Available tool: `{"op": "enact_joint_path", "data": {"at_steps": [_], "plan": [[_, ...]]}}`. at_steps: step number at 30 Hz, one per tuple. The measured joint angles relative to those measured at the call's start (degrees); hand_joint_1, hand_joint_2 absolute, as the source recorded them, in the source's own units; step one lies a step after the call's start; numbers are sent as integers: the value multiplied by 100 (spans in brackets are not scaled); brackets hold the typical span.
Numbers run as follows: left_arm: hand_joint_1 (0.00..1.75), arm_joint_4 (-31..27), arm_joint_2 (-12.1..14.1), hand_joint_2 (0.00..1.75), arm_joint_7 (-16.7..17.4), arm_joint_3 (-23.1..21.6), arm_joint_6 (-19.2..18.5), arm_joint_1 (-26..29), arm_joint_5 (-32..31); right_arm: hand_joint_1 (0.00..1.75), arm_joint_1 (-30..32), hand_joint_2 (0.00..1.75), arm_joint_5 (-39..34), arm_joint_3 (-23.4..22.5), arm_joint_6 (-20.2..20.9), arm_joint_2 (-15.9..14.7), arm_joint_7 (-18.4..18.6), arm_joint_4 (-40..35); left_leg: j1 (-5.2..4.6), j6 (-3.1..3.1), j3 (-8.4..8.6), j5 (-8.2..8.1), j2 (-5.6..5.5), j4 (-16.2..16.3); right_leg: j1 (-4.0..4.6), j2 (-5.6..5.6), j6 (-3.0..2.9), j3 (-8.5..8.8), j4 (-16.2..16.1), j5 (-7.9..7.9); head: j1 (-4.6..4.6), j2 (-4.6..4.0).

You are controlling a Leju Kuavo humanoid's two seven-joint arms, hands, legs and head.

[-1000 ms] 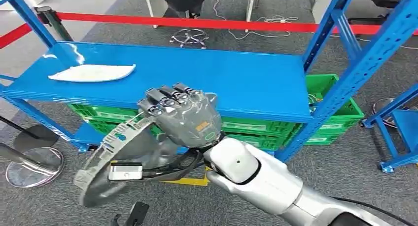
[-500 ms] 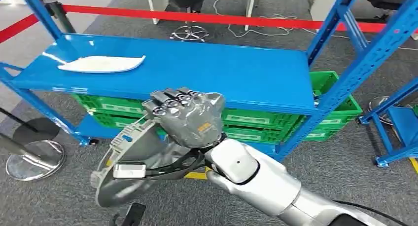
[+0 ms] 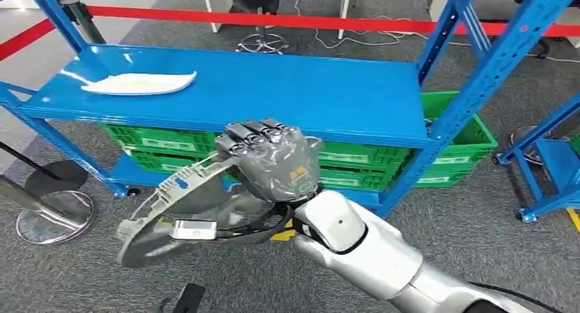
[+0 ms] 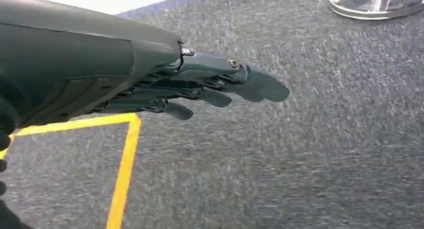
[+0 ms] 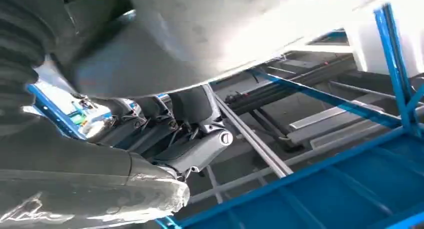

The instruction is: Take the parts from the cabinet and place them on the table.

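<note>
My right hand (image 3: 272, 157) grips a large grey curved part (image 3: 171, 217) with a toothed rim, held in front of the blue shelf (image 3: 287, 101). In the right wrist view the fingers (image 5: 165, 124) wrap the pale grey part (image 5: 200, 34) from below. A white flat part (image 3: 137, 84) lies on the shelf's far left. My left hand (image 4: 210, 86) hangs over grey carpet, fingers straight and apart, holding nothing.
Green crates (image 3: 383, 166) sit under the shelf. Blue uprights (image 3: 479, 74) rise at the right. A red barrier tape (image 3: 308, 22) runs behind, with metal stand bases (image 3: 51, 217) on the left floor. Yellow floor tape (image 4: 122, 174) marks the carpet.
The whole view has shifted slightly as the camera moved. My right hand and the grey part have drifted a little to the right, still held the same way.
</note>
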Motion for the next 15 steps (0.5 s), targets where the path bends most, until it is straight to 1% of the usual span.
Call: {"op": "enact_joint_path", "data": {"at_steps": [1, 2, 3, 4, 5, 6, 7, 8, 9, 10, 12, 13, 14, 15], "plan": [[0, 0, 16, 175, 4, 0, -5, 4, 0, 175, -1, 175, -40, 0, 9, 0, -20, 0, 12, -23, -137, -290, -1, 408, -1, -7, -9, -48, 0, 33, 0, 0], [0, 0, 33, 175, 9, 0, -9, 6, 0, 175, 5, 175, -61, 0, 24, 0, -24, 7, 21, -46, -275, -521, -1, 838, 0, -8, -7, -100, 5, 63, 2, 0], [0, 0, 46, 175, 13, 0, -15, 9, 0, 175, 18, 175, -83, 2, 31, 0, -31, 22, 24, -70, -359, -663, -1, 1164, -2, -8, 1, -151, 21, 87, -2, 0], [0, 0, 53, 175, 13, 0, -15, 12, 2, 175, 32, 175, -90, 2, 37, 0, -35, 31, 33, -97, -347, -677, 0, 1274, -10, -8, 12, -203, 46, 110, 0, 0], [0, 0, 64, 175, 13, 0, -15, 12, 2, 175, 37, 175, -101, 2, 42, 0, -37, 37, 48, -124, -237, -581, 0, 1173, -25, -6, 35, -258, 80, 126, 0, 0], [0, 0, 72, 175, 13, 0, -15, 10, 2, 175, 36, 175, -103, 2, 42, 0, -37, 39, 71, -153, -23, -401, 1, 856, -41, -1, 57, -314, 123, 140, -2, 0], [0, 0, 79, 175, 13, 0, -15, 7, 2, 175, 33, 175, -109, 2, 46, 0, -37, 39, 98, -177, 245, -209, 3, 425, -60, 6, 80, -361, 169, 151, 0, 0], [0, 0, 81, 175, 13, 0, -15, 4, 2, 175, 33, 175, -123, 2, 57, 0, -37, 39, 133, -213, 494, -118, -1, -22, -61, 8, 114, -416, 247, 145, -5, 0], [0, 0, 70, 175, 13, 0, -15, -4, 2, 175, 26, 175, -138, 0, 59, 0, -37, 37, 83, -204, 532, -194, -17, -142, -16, 14, 163, -500, 322, 152, -33, 0], [0, 0, 74, 175, 13, 0, -13, -12, 2, 175, 25, 175, -142, -2, 70, 0, -37, 39, 91, -82, 479, -184, -27, -107, -20, 20, 180, -546, 342, 180, -22, 0], [0, 0, 77, 175, 13, 0, -15, 18, 4, 175, 29, 175, -151, -2, 72, 0, -37, 42, 55, -14, 450, -143, -32, -108, -39, 13, 228, -554, 321, 238, -20, 0], [0, 0, 74, 175, 13, 0, -15, 29, 5, 175, 28, 175, -155, 0, 74, 0, -37, 42, 57, 45, 435, -105, -27, -124, -47, 13, 255, -565, 313, 266, -15, 0], [0, 0, 74, 175, 13, 0, -13, 25, 4, 175, 28, 175, -158, 0, 74, 0, -40, 42, 78, 114, 414, -62, -5, -148, -62, 16, 274, -639, 352, 204, -22, 0], [0, -2, 77, 175, 13, 0, -13, 15, 4, 175, 26, 175, -168, 0, 79, 0, -40, 42, 76, 163, 384, -30, -5, -148, -62, 12, 299, -706, 522, -4, 4, 0]]}}
